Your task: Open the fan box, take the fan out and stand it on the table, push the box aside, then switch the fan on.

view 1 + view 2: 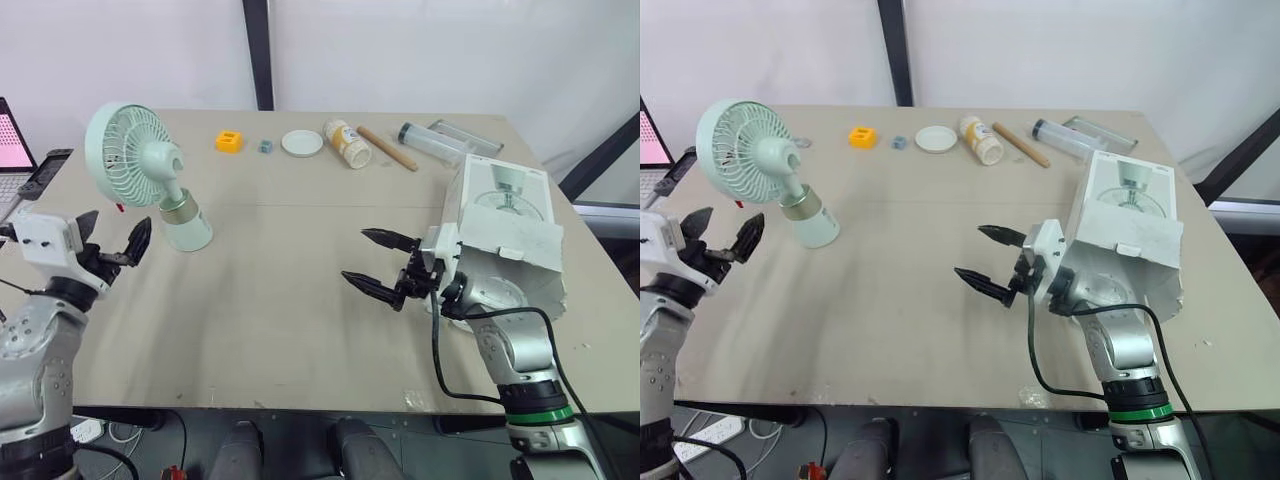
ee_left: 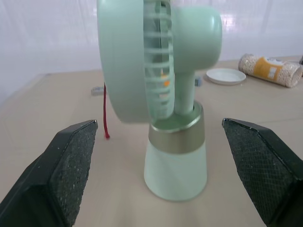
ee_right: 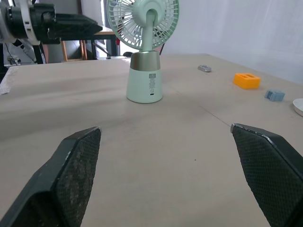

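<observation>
Currently the table (image 1: pixel 300 330) carries the fan box (image 1: pixel 510 240) lying at my right, close behind the right gripper (image 1: pixel 355 255), which is spread wide and empty; I can't see inside the box. The fan (image 1: pixel 150 175) stands upright at far left, out of the box, just beyond the left gripper (image 1: pixel 112 235), also wide open and holding nothing. Top-heavy as it looks, a clumsy prod for the switch could topple it.

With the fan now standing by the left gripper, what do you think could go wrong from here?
The fan looks top-heavy on its narrow base; the open left gripper, close beside it, might tip it while reaching for the switch. The box sits near the right edge of the table beside the right arm, so a swing might knock it off.
</observation>
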`<state>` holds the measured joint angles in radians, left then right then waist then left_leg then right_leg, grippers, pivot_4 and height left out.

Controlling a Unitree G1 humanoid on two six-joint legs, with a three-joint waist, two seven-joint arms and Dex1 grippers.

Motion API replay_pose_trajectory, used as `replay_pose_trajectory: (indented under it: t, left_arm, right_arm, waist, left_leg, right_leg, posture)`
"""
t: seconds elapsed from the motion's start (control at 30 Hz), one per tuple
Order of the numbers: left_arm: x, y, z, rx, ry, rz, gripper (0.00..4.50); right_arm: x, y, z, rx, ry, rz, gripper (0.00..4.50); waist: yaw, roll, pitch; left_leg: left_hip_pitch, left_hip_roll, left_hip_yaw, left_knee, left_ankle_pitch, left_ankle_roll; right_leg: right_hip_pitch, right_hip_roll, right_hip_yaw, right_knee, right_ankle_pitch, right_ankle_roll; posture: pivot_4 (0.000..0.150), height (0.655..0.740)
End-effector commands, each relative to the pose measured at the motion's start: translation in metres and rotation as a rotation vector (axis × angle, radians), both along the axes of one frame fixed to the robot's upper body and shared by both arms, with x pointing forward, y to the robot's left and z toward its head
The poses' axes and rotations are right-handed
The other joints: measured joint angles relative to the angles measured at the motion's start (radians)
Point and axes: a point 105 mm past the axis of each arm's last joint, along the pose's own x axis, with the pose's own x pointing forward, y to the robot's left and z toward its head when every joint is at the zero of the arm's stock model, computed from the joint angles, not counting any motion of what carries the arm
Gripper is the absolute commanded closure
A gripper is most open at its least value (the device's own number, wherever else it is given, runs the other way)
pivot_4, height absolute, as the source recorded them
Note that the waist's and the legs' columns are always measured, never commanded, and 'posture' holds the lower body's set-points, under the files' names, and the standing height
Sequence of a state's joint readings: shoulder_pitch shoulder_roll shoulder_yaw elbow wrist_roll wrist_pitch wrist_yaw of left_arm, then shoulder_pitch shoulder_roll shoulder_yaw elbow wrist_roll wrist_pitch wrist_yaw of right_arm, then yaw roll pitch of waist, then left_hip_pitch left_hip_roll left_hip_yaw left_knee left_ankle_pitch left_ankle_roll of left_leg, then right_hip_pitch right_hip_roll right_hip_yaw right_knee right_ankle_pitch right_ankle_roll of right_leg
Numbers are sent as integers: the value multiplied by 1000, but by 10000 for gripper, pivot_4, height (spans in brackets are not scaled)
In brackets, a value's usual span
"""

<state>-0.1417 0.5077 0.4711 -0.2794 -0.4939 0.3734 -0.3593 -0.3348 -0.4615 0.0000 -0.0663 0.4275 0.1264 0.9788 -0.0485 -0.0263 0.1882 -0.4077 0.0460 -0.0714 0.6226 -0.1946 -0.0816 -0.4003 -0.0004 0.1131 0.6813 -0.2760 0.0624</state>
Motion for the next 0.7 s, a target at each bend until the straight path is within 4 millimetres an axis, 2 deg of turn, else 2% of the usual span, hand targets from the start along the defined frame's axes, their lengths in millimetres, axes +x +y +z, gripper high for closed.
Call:
replay_pose_trajectory:
  t: [0.03, 0.7]
  left_arm:
    - [2, 6, 14, 8, -26, -2, 0]
    - [37, 8, 32, 19, -4, -59, 0]
  right_arm:
    - [0, 2, 10, 5, -50, 8, 137]
    - [-1, 3, 8, 3, -59, -19, 137]
  waist:
    - [0, 0, 0]
    - [-1, -1, 1]
  left_leg:
    - [0, 0, 0, 0, 0, 0]
    - [0, 0, 0, -1, 0, 0]
  right_leg:
    - [0, 0, 0, 0, 0, 0]
    - [-1, 0, 0, 0, 0, 0]
  posture:
    - [1500, 7400]
    - [1500, 7400]
